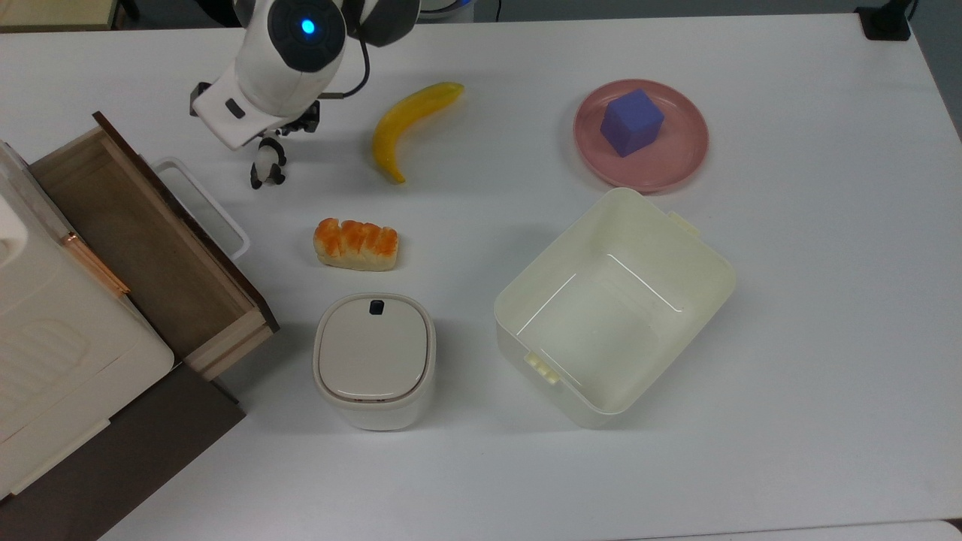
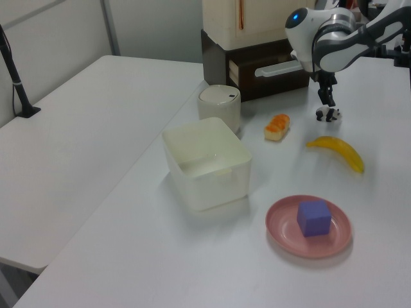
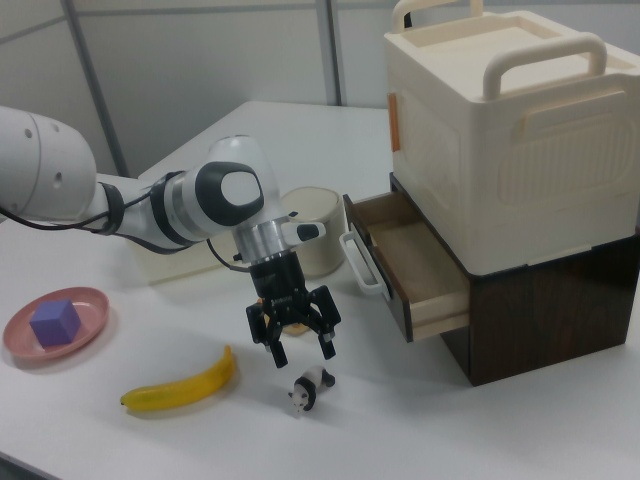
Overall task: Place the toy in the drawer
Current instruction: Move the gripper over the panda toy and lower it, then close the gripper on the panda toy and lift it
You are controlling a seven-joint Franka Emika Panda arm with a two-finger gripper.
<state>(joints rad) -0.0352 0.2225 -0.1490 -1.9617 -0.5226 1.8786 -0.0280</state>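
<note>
bright, even overhead light; soft short shadows — mild glare inside bin (image 1: 612, 315)

Table (image 1: 789, 376): bears all items.
Drawer (image 1: 143, 240): pulled out at the top view's left edge, under a lidded box (image 3: 500, 130).
Toy (image 1: 267, 167): on the table, to the right of the drawer in the top view, apart from it.
Gripper (image 3: 300, 345): just above the toy, fingers spread.
Banana (image 1: 409, 124): to the toy's right in the top view.
Bread piece (image 1: 355, 244): below the toy in the top view.
Lidded container (image 1: 373, 359): below the bread.
Bin (image 1: 612, 304): to the right of the container.
Plate (image 1: 673, 161): above the bin, a cube (image 1: 633, 122) on it.
</note>
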